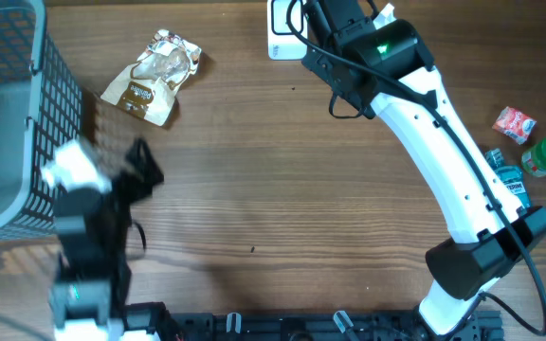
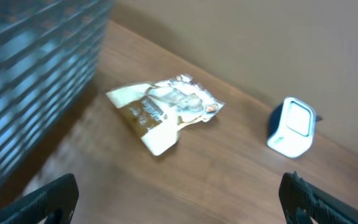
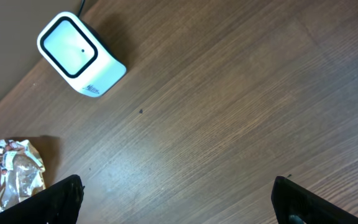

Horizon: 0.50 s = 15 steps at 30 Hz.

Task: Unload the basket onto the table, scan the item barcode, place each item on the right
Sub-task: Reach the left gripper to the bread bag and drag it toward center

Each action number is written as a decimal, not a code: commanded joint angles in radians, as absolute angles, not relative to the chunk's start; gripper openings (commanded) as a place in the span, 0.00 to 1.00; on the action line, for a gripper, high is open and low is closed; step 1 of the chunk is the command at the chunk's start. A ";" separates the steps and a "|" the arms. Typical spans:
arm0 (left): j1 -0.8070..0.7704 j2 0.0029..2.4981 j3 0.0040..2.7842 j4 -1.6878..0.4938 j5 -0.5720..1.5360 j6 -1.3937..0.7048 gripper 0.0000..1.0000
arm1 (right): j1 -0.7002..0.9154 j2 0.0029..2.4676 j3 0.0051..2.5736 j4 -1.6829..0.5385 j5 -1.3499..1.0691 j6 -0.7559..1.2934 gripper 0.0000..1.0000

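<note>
Snack packet (image 1: 152,78) lies flat on the table (image 1: 273,189), at 12 o'clock from the left gripper (image 2: 179,200), whose jaws are spread wide and empty. Packet's long axis runs 7 to 1 o'clock. Left arm is nearer. Right gripper (image 3: 179,202) is also spread and empty, hanging over bare table to the right of the scanner (image 1: 281,36). Scanner sits at 3 o'clock of the packet with bare wood between them. Basket (image 1: 60,85) crowds the 9 o'clock side. Barcode not visible.

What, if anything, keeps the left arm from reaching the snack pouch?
Probably nothing, so likely yes: the snack pouch lies alone on the table ahead of the left arm, jaws wide open, with the basket off to the side.
</note>
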<state>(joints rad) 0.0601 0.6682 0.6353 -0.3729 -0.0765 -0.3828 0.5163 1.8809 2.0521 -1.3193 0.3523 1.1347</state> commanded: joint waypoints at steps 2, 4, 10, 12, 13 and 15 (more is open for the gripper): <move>0.064 1.023 0.873 -0.363 0.133 -0.282 1.00 | 0.514 1.874 2.057 -1.344 0.367 1.120 0.98; 0.076 1.176 0.933 -0.392 0.207 -0.253 1.00 | 0.504 1.874 2.057 -1.347 0.366 1.098 0.98; 0.099 1.522 1.143 -0.479 0.218 -0.242 0.86 | 0.475 1.874 2.057 -1.352 0.358 1.059 0.98; 0.099 1.571 1.184 -0.479 0.152 -0.244 0.52 | 0.476 1.874 2.057 -1.352 0.358 1.049 0.98; 0.099 1.587 1.194 -0.471 0.094 -0.254 0.38 | 0.476 1.874 2.057 -1.352 0.358 1.050 0.98; 0.099 1.612 1.195 -0.418 -0.007 -0.269 0.27 | 0.476 1.874 2.057 -1.353 0.355 1.050 0.98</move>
<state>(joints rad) 0.0929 1.5833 1.1637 -0.4652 0.1375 -0.2615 0.4751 1.8809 2.0518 -1.3495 0.3519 1.0687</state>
